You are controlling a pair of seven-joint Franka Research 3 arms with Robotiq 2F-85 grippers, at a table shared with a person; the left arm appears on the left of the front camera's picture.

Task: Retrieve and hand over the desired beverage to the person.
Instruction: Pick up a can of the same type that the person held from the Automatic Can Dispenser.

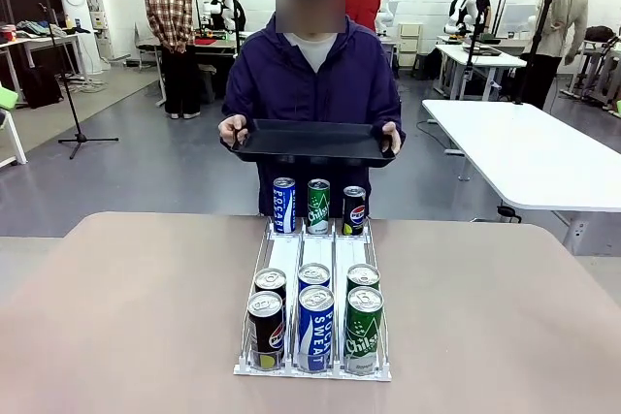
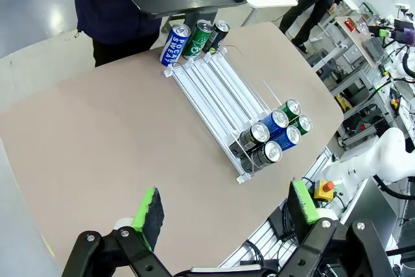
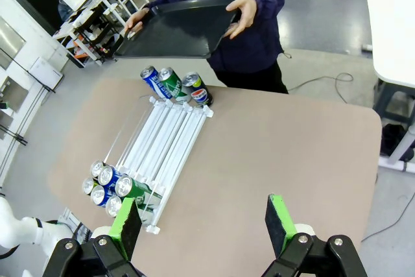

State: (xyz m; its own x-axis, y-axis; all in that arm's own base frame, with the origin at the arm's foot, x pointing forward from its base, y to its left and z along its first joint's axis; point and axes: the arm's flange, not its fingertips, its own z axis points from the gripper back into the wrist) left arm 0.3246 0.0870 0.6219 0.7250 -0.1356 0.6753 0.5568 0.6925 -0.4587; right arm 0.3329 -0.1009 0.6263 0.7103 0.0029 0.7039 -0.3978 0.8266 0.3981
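The person (image 1: 310,75) in a dark purple jacket stands at the table's far side and holds a black tray (image 1: 312,140) level in both hands. On the table lies a white three-lane rack (image 1: 286,254). At its near end stand two rows of beverage cans: black Pepsi (image 1: 265,329), blue Pocari Sweat (image 1: 315,327), green Chilsung (image 1: 364,329). Three more cans (image 1: 318,206) stand at the far end. Nothing marks one can as the desired one. My left gripper (image 2: 225,209) is open, high above the table's near side. My right gripper (image 3: 203,224) is open too, high up to the right of the rack (image 3: 165,137).
The brown table (image 1: 126,317) has bare room on both sides of the rack. A white table (image 1: 534,152) stands behind at the right and a tripod (image 1: 78,94) at the left. Other people stand farther back. A red stop button (image 2: 324,188) sits beside the table.
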